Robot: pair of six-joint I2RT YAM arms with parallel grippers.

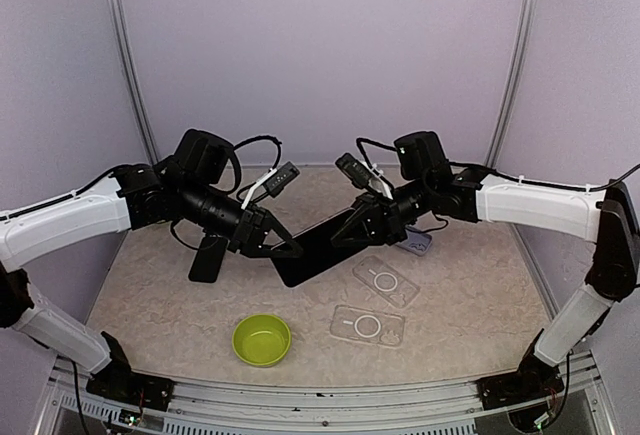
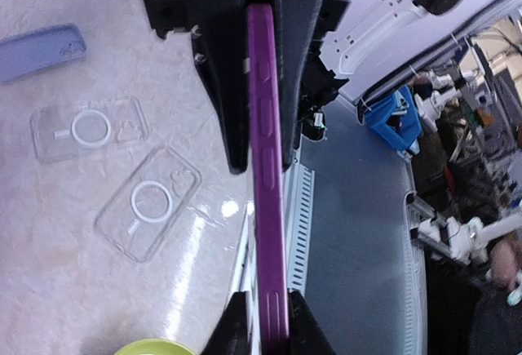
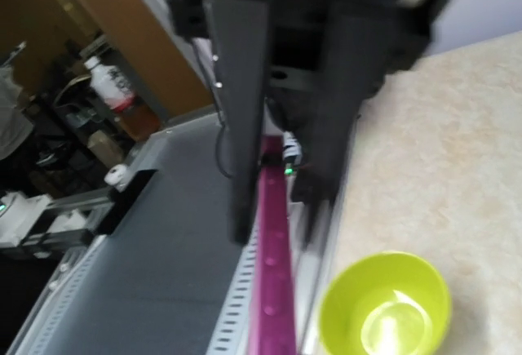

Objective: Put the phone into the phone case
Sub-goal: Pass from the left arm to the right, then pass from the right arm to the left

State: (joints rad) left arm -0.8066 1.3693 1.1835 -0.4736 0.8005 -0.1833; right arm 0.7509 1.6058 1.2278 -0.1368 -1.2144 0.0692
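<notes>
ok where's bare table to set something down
Bare: front left, between bowl and table edge; front right, beyond the clear cases. Crowded: centre, where left hand lets go and right hand holds the phone.

White shells on left arm (image 1: pixel 65 223) and right arm (image 1: pixel 535 205), black at joints and bases. Looping black cables (image 1: pixel 256 143) over both boxy wrists. Matte black left hand (image 1: pixel 288 252) and right hand (image 1: pixel 342 239), each ending in long tapered wedges.
</notes>
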